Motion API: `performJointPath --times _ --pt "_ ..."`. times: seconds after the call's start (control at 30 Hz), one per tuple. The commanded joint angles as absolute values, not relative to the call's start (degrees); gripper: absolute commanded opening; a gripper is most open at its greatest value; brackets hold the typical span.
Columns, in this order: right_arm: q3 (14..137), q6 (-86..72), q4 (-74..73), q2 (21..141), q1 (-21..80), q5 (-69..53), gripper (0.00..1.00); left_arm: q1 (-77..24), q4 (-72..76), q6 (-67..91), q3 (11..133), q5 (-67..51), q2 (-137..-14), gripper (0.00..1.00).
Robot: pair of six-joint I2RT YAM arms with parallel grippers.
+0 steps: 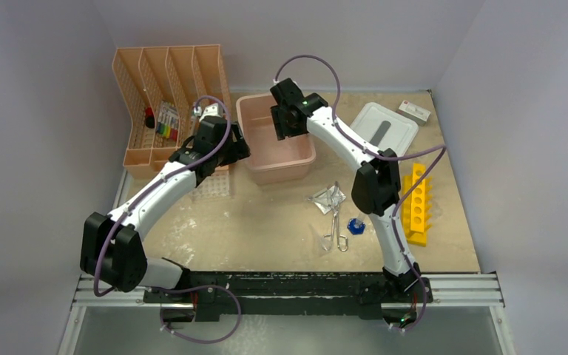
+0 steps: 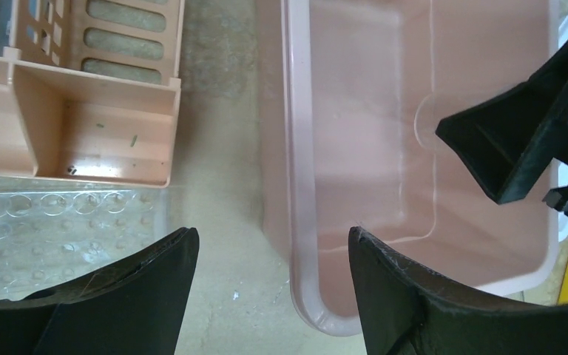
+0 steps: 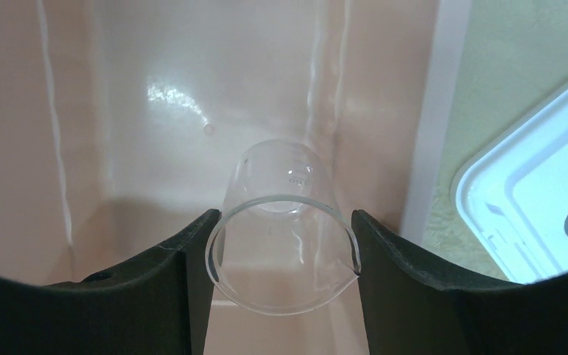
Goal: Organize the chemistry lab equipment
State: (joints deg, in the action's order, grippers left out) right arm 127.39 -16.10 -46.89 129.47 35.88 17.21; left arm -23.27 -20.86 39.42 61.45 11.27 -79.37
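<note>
Clear beaker [image 3: 281,222], clamped in right fingers [image 3: 155,296], hangs over pink bin [image 1: 275,164] by bench's [image 1: 266,229] far edge; left fingers [image 2: 118,296] spread empty over its rim.

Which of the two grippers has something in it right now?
The right gripper: a clear beaker sits clamped between its fingers above the pink bin. The left gripper is open and empty.

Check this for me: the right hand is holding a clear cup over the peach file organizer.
Wrong in one respect: the right hand holds the clear cup over the pink bin instead. The right wrist view shows the bin's inside directly below the cup.
</note>
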Motion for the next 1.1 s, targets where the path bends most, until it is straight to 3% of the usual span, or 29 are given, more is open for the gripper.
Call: performJointPath --times 0.0,0.2,0.63,1.07 --pt "127.68 -12.55 -39.94 129.18 35.61 20.32 0.45 -22.82 -17.40 38.78 61.35 8.35 -79.05 0.73" --pt "127.95 -6.85 -29.82 132.87 35.53 17.77 0.45 -22.84 -17.07 38.58 62.24 7.46 -79.71 0.73" --pt "131.03 -3.53 -23.58 138.46 33.27 19.76 0.46 -22.82 -15.62 41.74 59.16 7.41 -77.00 0.73" --pt "134.73 -1.24 -24.75 139.33 32.73 16.96 0.74 -22.84 -15.28 44.80 57.68 7.12 -76.29 0.73"
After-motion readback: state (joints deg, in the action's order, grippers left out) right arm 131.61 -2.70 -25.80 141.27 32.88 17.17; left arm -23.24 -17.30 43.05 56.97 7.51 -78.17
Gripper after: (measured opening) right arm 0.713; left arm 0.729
